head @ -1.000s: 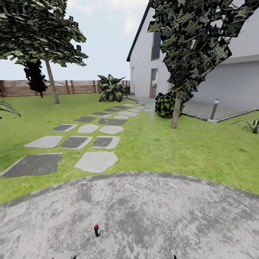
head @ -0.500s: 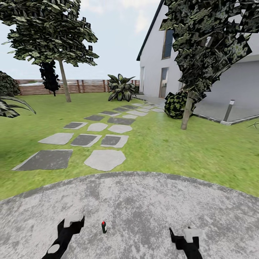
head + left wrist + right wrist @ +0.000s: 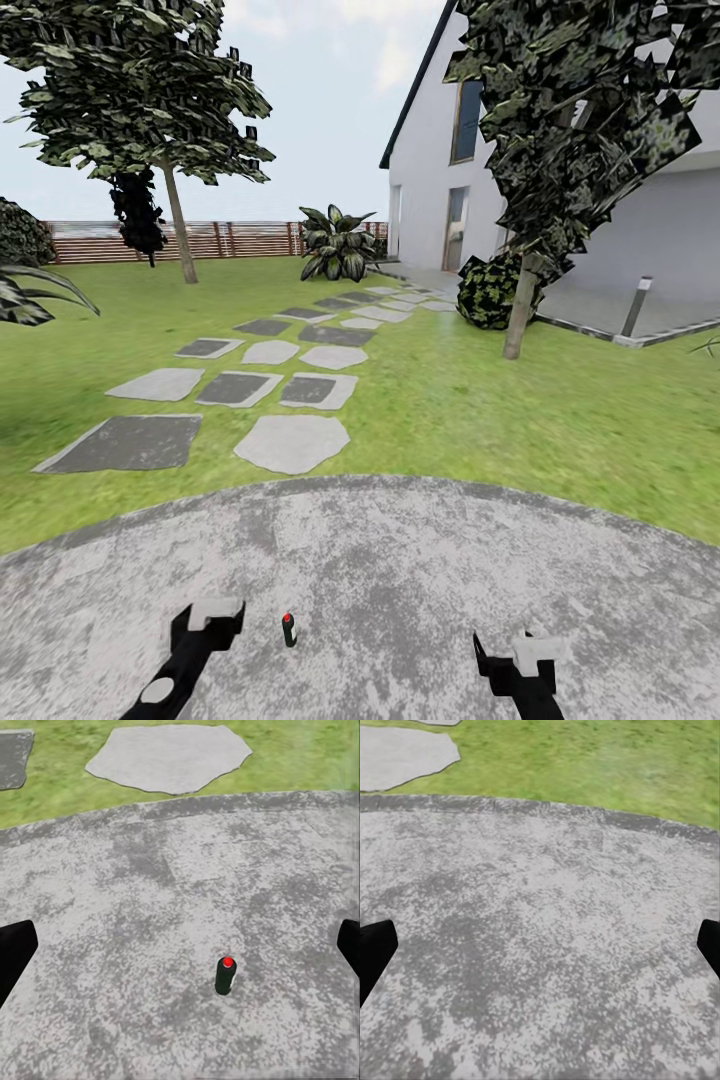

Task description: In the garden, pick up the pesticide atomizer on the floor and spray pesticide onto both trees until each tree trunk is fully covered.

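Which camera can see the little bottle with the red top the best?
The left wrist view. There the pesticide atomizer stands upright on the grey floor, and you can make out its red top and dark body. In the head view the atomizer is just a tiny dark shape near the left gripper.

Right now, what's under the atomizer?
The pesticide atomizer stands upright on the mottled grey paved floor, apart from both open grippers. The patch directly beneath its base is covered by the bottle itself.
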Tool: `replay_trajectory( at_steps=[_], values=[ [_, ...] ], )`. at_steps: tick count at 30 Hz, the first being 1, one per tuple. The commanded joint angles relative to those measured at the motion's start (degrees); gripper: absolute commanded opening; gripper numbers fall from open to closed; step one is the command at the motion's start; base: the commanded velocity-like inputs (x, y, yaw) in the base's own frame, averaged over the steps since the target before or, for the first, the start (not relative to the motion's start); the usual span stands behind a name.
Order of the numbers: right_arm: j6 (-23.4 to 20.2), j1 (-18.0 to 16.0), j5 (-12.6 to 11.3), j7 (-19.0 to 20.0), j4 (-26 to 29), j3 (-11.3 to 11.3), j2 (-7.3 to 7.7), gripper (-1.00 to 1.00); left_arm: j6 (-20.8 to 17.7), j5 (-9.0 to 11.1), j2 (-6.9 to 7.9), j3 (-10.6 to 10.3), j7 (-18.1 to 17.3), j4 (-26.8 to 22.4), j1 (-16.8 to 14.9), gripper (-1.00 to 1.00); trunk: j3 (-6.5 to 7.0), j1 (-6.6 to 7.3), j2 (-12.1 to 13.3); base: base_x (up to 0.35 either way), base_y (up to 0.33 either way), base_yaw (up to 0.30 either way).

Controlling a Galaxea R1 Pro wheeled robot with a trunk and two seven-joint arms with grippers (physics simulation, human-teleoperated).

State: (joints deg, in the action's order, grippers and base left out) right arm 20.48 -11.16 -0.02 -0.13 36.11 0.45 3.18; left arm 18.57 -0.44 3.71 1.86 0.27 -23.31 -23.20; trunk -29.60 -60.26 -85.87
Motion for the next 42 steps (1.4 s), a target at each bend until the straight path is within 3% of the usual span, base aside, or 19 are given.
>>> replay_trajectory(
  at_steps=[1, 25, 42],
  values=[
    [0.03, 0.0, 0.01, -0.03, 0.01, 0.0, -0.01, 1.0, -0.02, 0.0, 0.03, -0.39, 0.03, 0.01, 0.0, 1.0, -0.2, -0.23, -0.42, 0.0, 0.0, 0.0],
    [0.0, 0.0, -0.06, -0.13, -2.71, 0.08, -0.07, 1.0, -0.05, 0.87, 0.49, -0.64, 0.08, 0.02, -0.06, 1.0, -6.49, -5.5, -10.04, 0.0, 0.0, 0.002],
    [0.15, -0.02, -0.03, -0.13, -2.73, 0.08, -0.09, 1.0, 0.13, 0.31, 0.02, -0.97, 0.1, -0.22, -0.21, 1.0, -11.0, -9.23, -16.86, 0.0, 0.0, 0.064]
  ],
)
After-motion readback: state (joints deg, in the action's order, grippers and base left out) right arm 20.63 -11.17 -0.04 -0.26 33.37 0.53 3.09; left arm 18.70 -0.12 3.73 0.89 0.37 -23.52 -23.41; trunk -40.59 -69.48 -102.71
